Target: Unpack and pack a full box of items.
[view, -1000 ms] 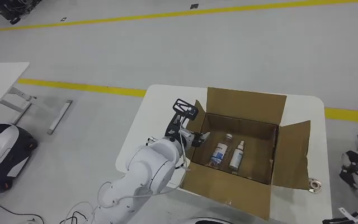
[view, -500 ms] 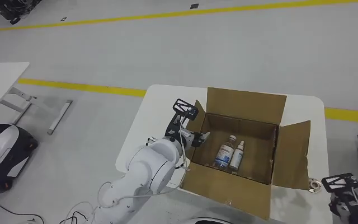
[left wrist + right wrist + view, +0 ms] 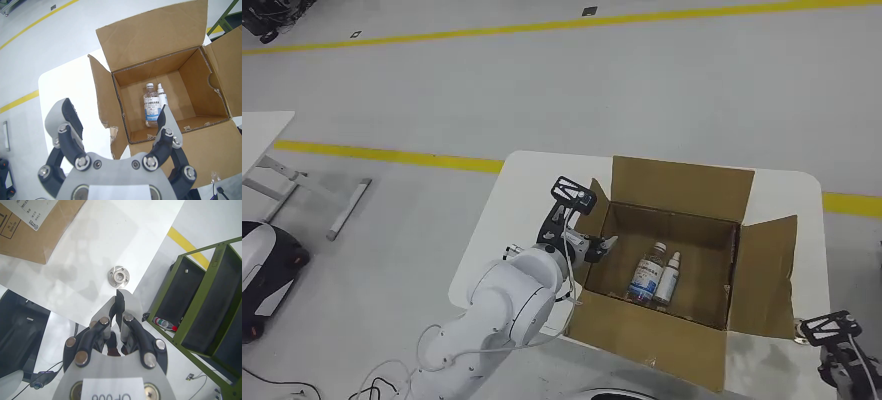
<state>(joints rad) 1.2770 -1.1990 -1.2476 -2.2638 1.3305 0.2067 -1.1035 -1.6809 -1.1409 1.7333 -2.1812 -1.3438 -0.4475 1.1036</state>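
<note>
Box (image 3: 682, 182) sits open on the worktop (image 3: 525, 192), two bottles (image 3: 151, 106) touching on its floor; left tool (image 3: 116, 109), spread above a side wall, may snag cardboard or nudge both bottles; right tool (image 3: 119, 298) pressed together.

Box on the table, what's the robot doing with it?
The left hand hovers open and empty at the cardboard box's edge. A clear bottle and a slimmer spray bottle lie side by side on its floor. The right hand is shut, empty, above the table near a round metal disc.
</note>
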